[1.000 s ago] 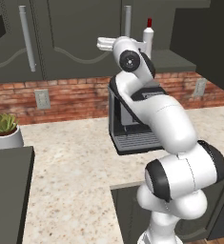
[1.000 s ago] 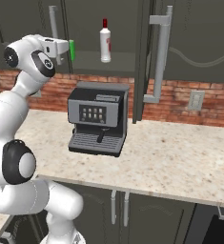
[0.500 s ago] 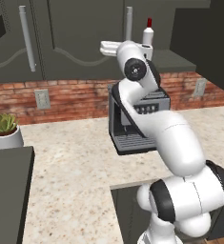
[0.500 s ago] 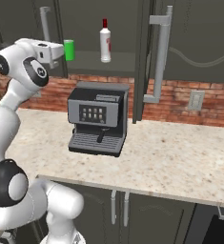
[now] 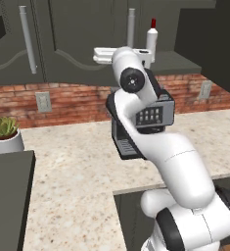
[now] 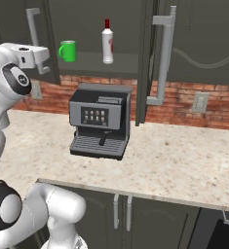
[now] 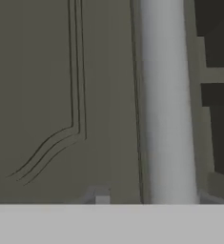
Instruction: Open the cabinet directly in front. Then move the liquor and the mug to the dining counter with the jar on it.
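The jaws are raised high against the left door (image 7: 46, 95) of the cabinet (image 6: 91, 19). In the hand view, the door's long grey bar handle (image 7: 163, 100) runs straight up from between the two finger tips (image 7: 102, 196), one tip on either side of it. I cannot tell whether the jaws are pinching the bar or standing loose around it. The door's wavy arched grooves curve away to one side of the handle.

In the right base view, just beyond the jaws and to their right, the green mug (image 6: 67, 50) stands upright on the cabinet shelf (image 6: 91, 61). Its handle points towards the jaws. Further right on the same shelf stands the liquor (image 6: 107, 43), a slim white bottle with a red cap. It is upright and well apart from the mug.

Past the bottle, the right door (image 6: 146, 58) is swung out towards the camera, its own bar handle (image 6: 164, 58) facing the room.

Below the shelf, and well under the jaws, a dark espresso machine (image 6: 100, 121) sits on the speckled beige bench (image 6: 174, 155), backed by the red brick wall (image 6: 184, 104).

In the left base view, a small potted plant (image 5: 5, 132) stands on the bench, down and far to the left of the jaws.
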